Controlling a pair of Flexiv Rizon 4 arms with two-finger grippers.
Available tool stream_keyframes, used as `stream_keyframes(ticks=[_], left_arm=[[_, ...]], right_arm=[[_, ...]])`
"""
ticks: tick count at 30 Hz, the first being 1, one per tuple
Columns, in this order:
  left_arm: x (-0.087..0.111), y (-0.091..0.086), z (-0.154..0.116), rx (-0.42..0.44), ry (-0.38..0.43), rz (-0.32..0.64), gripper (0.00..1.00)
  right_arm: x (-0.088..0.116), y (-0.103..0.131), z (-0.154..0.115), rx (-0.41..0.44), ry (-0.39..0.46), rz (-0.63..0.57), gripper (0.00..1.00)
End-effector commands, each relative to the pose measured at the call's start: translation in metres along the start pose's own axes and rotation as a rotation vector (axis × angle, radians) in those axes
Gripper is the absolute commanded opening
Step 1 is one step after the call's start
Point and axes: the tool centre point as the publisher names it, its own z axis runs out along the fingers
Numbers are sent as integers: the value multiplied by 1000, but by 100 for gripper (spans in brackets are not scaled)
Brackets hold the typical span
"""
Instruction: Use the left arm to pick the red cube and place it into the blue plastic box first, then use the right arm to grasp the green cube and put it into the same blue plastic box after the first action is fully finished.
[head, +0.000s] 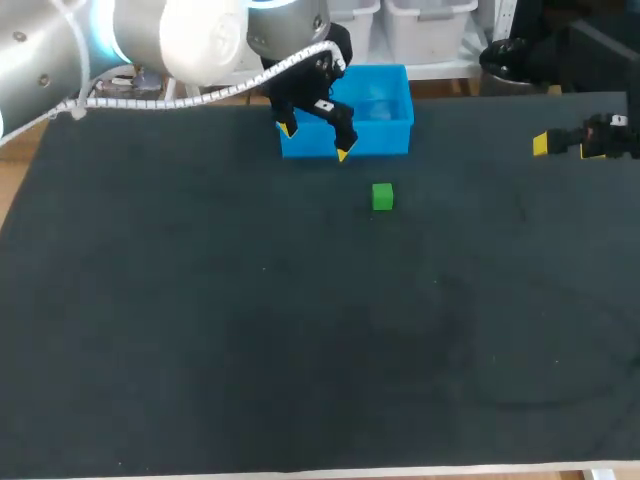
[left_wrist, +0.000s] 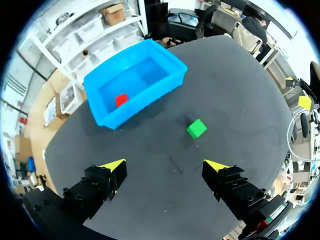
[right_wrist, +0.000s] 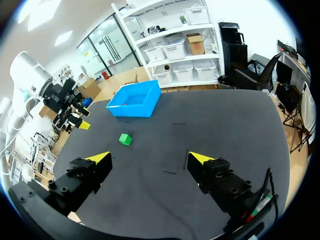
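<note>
The red cube (left_wrist: 121, 100) lies inside the blue plastic box (left_wrist: 170, 61), seen in the left wrist view. In the head view the box (head: 390, 135) stands at the table's far edge, its left part hidden by my left gripper (head: 314, 142), which hangs open and empty just in front of it. The green cube (head: 382, 196) sits on the dark table a little nearer than the box; it also shows as green cube (left_wrist: 196, 128) ahead of the left fingers and green cube (right_wrist: 125, 139) far ahead of my right gripper (right_wrist: 150, 159). My right gripper (head: 572, 143) stands open at the far right edge.
The dark table (head: 300, 330) stretches wide in front of the cube and box. My left arm's white cable (head: 180, 100) runs along the far left edge. The box (right_wrist: 135, 100) appears beyond the green cube in the right wrist view.
</note>
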Motion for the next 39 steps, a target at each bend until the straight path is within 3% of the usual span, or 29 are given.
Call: stream_keyframes(ticks=[1, 9, 14, 26, 32, 39], left_arm=[[5, 0, 0, 1, -45, 1, 100], [19, 3, -3, -28, -66, 19, 100], [31, 2, -8, 28, -174, 76, 100], [52, 7, -16, 132, -390, 102, 100], [57, 13, -16, 114, -409, 135, 100], [63, 18, -15, 157, -463, 182, 100]], right_arm=[[0, 0, 0, 2, 0, 0, 100], [0, 0, 0, 2, 0, 0, 100], [0, 0, 0, 2, 0, 0, 100], [0, 0, 0, 2, 0, 0, 100], [0, 0, 0, 2, 0, 0, 100], [0, 0, 0, 2, 0, 0, 100]])
